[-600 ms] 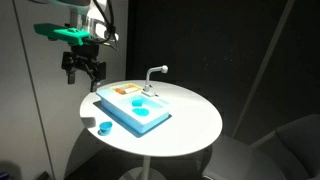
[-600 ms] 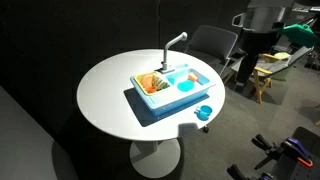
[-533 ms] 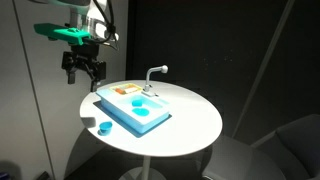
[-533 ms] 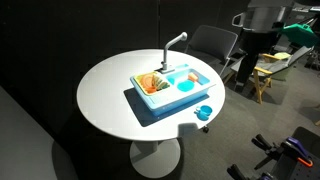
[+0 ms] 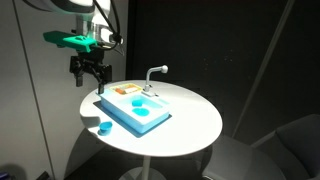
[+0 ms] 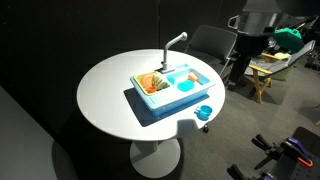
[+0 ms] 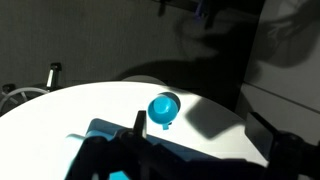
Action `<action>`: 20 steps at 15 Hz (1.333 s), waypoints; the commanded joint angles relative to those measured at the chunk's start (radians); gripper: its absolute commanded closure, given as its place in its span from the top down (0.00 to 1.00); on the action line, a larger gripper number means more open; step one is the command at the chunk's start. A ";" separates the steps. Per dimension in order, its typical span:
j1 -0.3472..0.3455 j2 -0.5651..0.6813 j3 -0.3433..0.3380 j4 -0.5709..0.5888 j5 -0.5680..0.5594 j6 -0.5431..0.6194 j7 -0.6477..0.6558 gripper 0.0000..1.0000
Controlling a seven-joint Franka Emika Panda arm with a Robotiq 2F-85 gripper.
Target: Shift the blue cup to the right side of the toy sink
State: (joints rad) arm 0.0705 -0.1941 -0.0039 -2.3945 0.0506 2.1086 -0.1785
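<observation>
The blue cup [image 5: 104, 127] stands on the round white table [image 5: 190, 125] near its edge, just off one end of the toy sink [image 5: 135, 108]. It also shows in an exterior view [image 6: 204, 113] and in the wrist view [image 7: 163, 108]. The toy sink [image 6: 168, 88] is light blue with a white faucet [image 5: 155, 72] and an orange-and-white part at its far end. My gripper [image 5: 88, 78] hangs open and empty in the air beyond the table's edge, well above and apart from the cup. In the wrist view the open jaws [image 7: 200, 140] frame the cup.
Chairs and a wooden folding chair [image 6: 262, 80] stand behind the table. Black curtains surround the scene. The table [image 6: 105, 95] has bare white surface on the side of the sink away from the cup.
My gripper has moved slightly down and toward the table. The cup and sink have not moved.
</observation>
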 commanded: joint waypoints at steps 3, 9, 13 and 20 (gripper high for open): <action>-0.024 0.098 -0.004 0.062 -0.024 0.111 -0.062 1.00; -0.032 0.196 0.002 0.098 -0.051 0.218 -0.092 1.00; -0.036 0.259 0.005 0.095 -0.063 0.278 -0.089 1.00; -0.039 0.318 0.011 0.066 -0.066 0.339 -0.077 1.00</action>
State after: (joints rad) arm 0.0490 0.1132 -0.0049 -2.3247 0.0018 2.4231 -0.2447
